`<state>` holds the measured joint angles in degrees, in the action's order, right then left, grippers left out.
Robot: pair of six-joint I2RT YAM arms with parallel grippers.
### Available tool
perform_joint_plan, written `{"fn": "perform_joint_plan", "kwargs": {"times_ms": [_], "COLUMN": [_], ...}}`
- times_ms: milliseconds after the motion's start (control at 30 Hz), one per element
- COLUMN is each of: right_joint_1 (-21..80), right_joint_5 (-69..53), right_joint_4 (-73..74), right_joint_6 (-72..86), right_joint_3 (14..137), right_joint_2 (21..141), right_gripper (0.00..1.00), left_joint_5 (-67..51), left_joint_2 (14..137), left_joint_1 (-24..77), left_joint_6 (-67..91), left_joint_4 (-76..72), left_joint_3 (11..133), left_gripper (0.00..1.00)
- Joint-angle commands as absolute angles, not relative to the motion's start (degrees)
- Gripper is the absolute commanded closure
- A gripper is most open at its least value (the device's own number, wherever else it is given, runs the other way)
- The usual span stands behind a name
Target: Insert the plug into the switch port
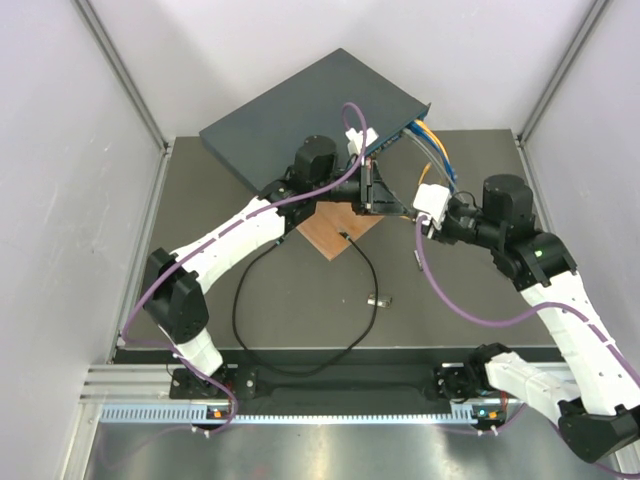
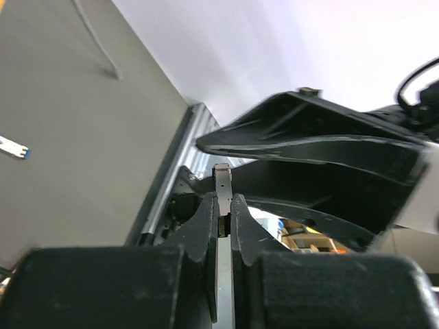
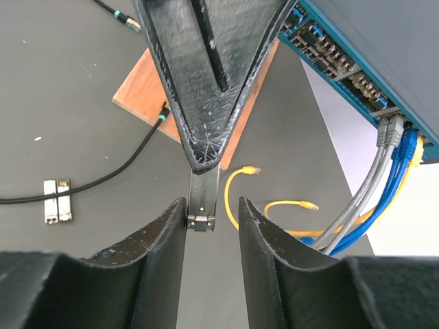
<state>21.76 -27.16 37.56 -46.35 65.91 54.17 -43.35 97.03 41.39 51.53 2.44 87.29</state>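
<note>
The switch [image 1: 300, 110] is a flat dark blue-grey box at the back; its teal front face [image 3: 343, 65] shows a row of small dark ports [image 3: 321, 49]. The tip of the thin black cable [image 1: 240, 300] lies on the brown board [image 1: 335, 235], in no gripper. My left gripper [image 2: 221, 202] is shut on the plug, a thin silver metal stick [image 2: 223, 179], to the right of the board. My right gripper [image 3: 212, 205] is open, its fingers on either side of that stick's end [image 3: 202, 221], which touches the left finger [image 3: 168, 233].
Yellow cables [image 3: 236, 188], blue cables [image 3: 394, 185] and grey ones hang from the switch's right end. A loose silver-black stick [image 1: 378, 298] lies on the mat in front of the board. A second black cable tip [image 3: 128, 22] lies left of the board.
</note>
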Motion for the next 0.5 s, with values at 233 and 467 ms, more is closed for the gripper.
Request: {"fn": "perform_joint_plan", "kwargs": {"times_ms": [233, 467], "right_joint_1": [23.1, 23.1], "right_joint_5": [-26.1, -28.4], "right_joint_4": [35.2, 34.2], "right_joint_6": [-47.0, -46.7], "right_joint_3": [65.3, 65.0], "right_joint_2": [54.2, 52.7], "right_gripper": [0.69, 0.75], "left_joint_5": [-47.8, -47.5], "left_joint_2": [96.3, 96.8], "left_joint_1": [41.6, 41.6], "left_joint_6": [55.5, 55.4], "left_joint_4": [-5.1, -4.4], "left_joint_3": [87.0, 86.9], "left_gripper": [1.0, 1.0]}}
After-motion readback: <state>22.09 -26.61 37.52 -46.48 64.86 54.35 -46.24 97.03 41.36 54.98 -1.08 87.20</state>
